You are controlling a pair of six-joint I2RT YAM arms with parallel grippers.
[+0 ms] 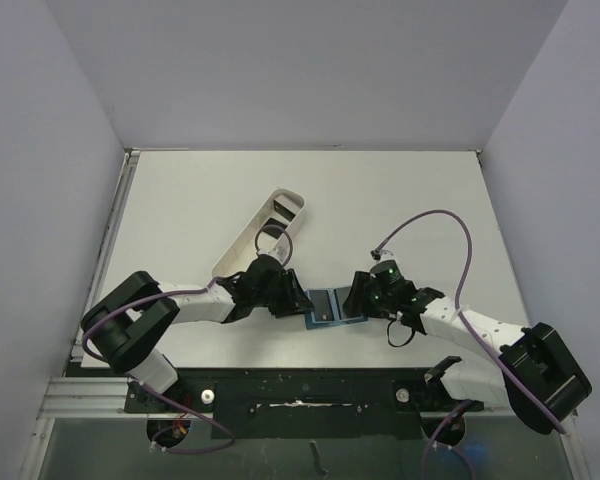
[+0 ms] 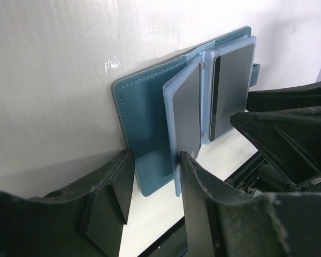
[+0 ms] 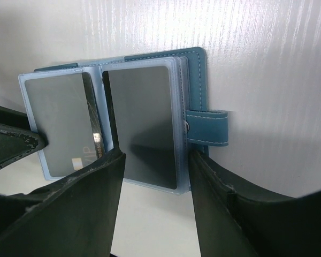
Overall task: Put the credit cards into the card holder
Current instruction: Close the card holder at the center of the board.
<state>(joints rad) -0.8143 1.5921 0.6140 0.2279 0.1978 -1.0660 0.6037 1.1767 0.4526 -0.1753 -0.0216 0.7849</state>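
The card holder point(image 1: 330, 306) lies open by the middle of the table's near edge. Credit cards point(image 3: 142, 118) sit in its clear pockets. One black card point(image 3: 93, 120) looks crooked, maybe not all in. My left gripper point(image 2: 152, 171) and right gripper point(image 3: 155, 160) are partly open, one at each end of the holder, holding nothing. Next, I think, I nudge that card in gently.

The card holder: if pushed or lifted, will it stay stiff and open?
The card holder is probably floppy: one clear pocket leaf stands up from its cover. It looks light, so a push may slide it on the smooth table. Its snap tab is unfastened; it could fold.
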